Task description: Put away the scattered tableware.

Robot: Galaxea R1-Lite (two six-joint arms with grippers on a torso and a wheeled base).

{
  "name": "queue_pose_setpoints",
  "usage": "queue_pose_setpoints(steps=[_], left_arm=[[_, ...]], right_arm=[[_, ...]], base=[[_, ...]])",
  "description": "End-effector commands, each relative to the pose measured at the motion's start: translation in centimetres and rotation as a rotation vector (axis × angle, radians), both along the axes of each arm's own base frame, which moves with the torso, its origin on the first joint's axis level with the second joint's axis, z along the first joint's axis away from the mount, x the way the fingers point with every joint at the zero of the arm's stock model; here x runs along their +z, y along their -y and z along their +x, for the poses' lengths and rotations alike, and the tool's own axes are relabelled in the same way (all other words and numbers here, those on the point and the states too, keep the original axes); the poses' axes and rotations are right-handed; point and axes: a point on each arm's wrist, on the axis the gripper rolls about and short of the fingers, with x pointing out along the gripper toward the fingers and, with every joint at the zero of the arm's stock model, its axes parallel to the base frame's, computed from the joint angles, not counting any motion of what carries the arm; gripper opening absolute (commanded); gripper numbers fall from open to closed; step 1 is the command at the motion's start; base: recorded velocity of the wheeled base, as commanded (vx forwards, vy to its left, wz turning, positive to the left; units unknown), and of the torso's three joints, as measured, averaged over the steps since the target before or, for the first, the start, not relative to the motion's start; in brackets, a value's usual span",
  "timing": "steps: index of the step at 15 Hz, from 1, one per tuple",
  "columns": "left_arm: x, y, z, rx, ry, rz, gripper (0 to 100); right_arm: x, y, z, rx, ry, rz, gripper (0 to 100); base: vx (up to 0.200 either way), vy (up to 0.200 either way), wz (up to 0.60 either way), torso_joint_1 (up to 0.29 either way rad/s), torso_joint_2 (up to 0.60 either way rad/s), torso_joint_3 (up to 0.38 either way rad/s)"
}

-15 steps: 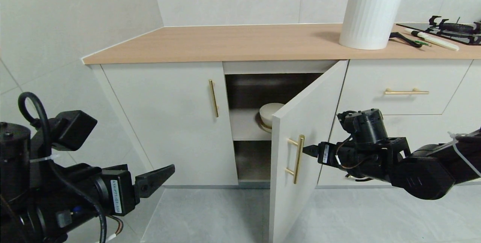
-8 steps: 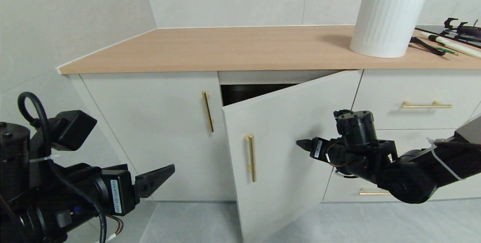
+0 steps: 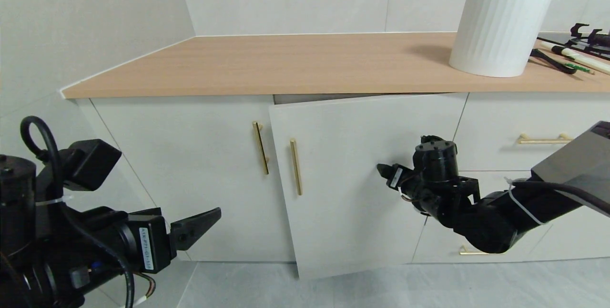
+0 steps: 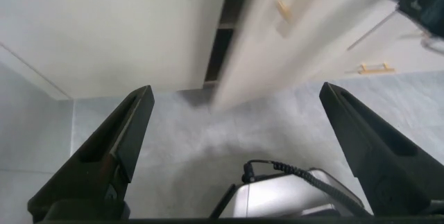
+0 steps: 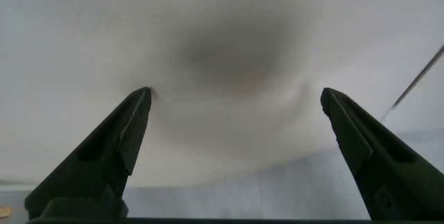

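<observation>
I count two cabinet doors (image 3: pixel 190 179) (image 3: pixel 352 203), two upright door handles (image 3: pixel 260 148) (image 3: pixel 296 167) and two drawer handles (image 3: pixel 544 138) (image 3: pixel 469 251). One white ribbed cylinder (image 3: pixel 505 17) stands near the counter's (image 3: pixel 286 65) right edge.

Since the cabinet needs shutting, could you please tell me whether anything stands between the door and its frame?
Nothing visible does. The door hangs slightly ajar, a thin gap under the counter, with the right gripper at its face.

Passage at frame centre is barred by the cabinet door (image 3: pixel 352 179) (a thin gap is seen along its top); the countertop (image 3: pixel 286 60) is obstructed upper right by a white cylinder (image 3: pixel 505 17).
</observation>
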Motion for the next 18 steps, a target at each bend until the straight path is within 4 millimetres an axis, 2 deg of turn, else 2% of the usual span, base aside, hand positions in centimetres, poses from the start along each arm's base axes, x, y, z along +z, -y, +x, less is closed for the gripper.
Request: queue_pose_setpoints(steps=[1, 9, 15, 18], left_arm=[[0.0, 0.0, 0.0, -0.001, -0.002, 0.000, 100], [-0.1, 0.0, 0.1, -0.002, -0.005, 0.001, 100], [-0.1, 0.0, 0.1, -0.002, -0.006, 0.002, 100], [-0.1, -0.1, -0.1, -0.002, -0.003, 0.001, 100]], right_arm=[[-0.7, 0.0, 0.7, -0.013, -0.003, -0.004, 100], [-1.0, 0.8, 2.5, -0.134, 0.040, -0.019, 100], [-1.0, 0.8, 2.5, -0.136, 0.042, -0.021, 100], [0.7, 1.5, 0.9, -0.118, 0.052, -0.022, 100]], base=[[0.000, 0.000, 0.00, 0.000, 0.00, 0.000], [0.000, 0.000, 0.00, 0.000, 0.00, 0.000], [0.000, 0.000, 0.00, 0.000, 0.00, 0.000], [0.000, 0.000, 0.00, 0.000, 0.00, 0.000]])
